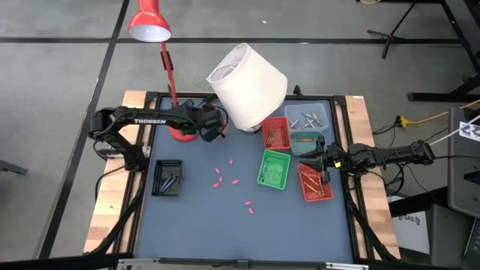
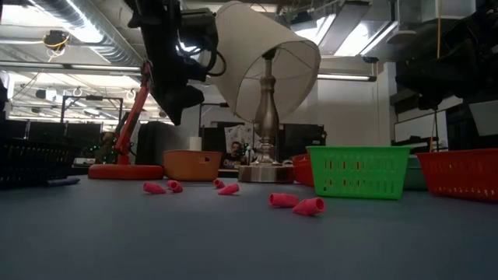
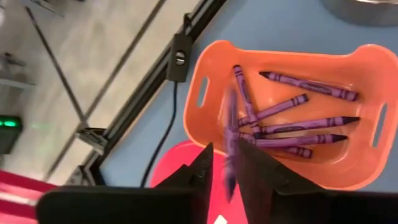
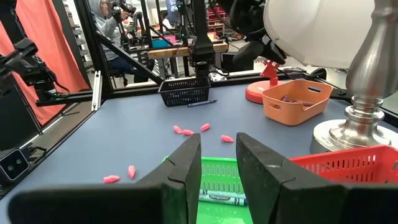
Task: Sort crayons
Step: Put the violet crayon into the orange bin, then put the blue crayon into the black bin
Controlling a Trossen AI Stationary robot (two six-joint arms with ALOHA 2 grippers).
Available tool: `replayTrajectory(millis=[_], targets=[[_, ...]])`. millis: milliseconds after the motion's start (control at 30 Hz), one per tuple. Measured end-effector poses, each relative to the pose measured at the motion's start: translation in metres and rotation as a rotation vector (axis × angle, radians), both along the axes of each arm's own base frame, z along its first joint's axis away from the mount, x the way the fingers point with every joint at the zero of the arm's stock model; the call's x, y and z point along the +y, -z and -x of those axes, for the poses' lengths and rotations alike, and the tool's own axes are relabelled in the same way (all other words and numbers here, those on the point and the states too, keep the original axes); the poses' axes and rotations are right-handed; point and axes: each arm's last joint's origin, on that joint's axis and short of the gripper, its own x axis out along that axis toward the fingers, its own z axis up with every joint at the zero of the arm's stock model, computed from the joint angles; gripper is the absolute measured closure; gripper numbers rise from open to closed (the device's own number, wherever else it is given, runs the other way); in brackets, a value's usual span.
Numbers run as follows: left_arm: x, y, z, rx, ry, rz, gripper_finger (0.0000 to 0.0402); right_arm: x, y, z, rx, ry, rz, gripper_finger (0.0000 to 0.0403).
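Several pink pencil-top erasers [image 1: 225,178] lie scattered on the blue table top; they also show in the low view [image 2: 296,204]. My left gripper [image 3: 227,168] hangs above an orange tray [image 3: 286,112] that holds several purple crayons [image 3: 298,124]. A blurred purple crayon [image 3: 231,149] stands in the narrow gap between its fingers. In the high view my left gripper [image 1: 212,129] is at the table's far side beside the red lamp base. My right gripper [image 4: 219,155] is slightly open and empty beside the green tray [image 1: 274,169], where a green crayon [image 4: 224,198] lies. My left gripper points down over the orange tray, with the blurred purple crayon [image 3: 229,177] upright between its fingertips. I cannot tell whether the fingers touch it.
A tilted white lampshade [image 1: 247,86] on a metal stand and a red desk lamp [image 1: 150,26] crowd the far side. A black tray [image 1: 167,178] stands at the left. Two red trays [image 1: 315,182], a teal tray [image 1: 306,141] and a clear tray [image 1: 313,116] stand at the right.
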Motion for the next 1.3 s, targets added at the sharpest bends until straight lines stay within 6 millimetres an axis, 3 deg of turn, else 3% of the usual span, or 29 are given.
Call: replayTrajectory(millis=[200, 433, 833, 1100, 1300], targets=[[0.006, 0.0, 0.0, -0.036, -0.005, 0.049, 0.032, 0.0, 0.0, 0.0, 0.0, 0.0, 0.0, 0.0303], [-0.001, 0.002, -0.003, -0.113, -0.008, 0.175, 0.0317, 0.0, 0.0, 0.0, 0.0, -0.001, 0.0, 0.0303], [-0.044, 0.008, -0.005, -0.179, -0.039, 0.603, 0.0317, 0.0, 0.0, 0.0, 0.0, -0.001, 0.0, 0.0303], [-0.071, 0.01, 0.003, -0.033, 0.006, 0.621, 0.0317, 0.0, 0.0, 0.0, 0.0, 0.0, 0.0, 0.0303], [-0.079, 0.01, 0.013, 0.093, 0.007, 0.49, 0.0317, 0.0, 0.0, 0.0, 0.0, -0.001, 0.0, 0.0303]])
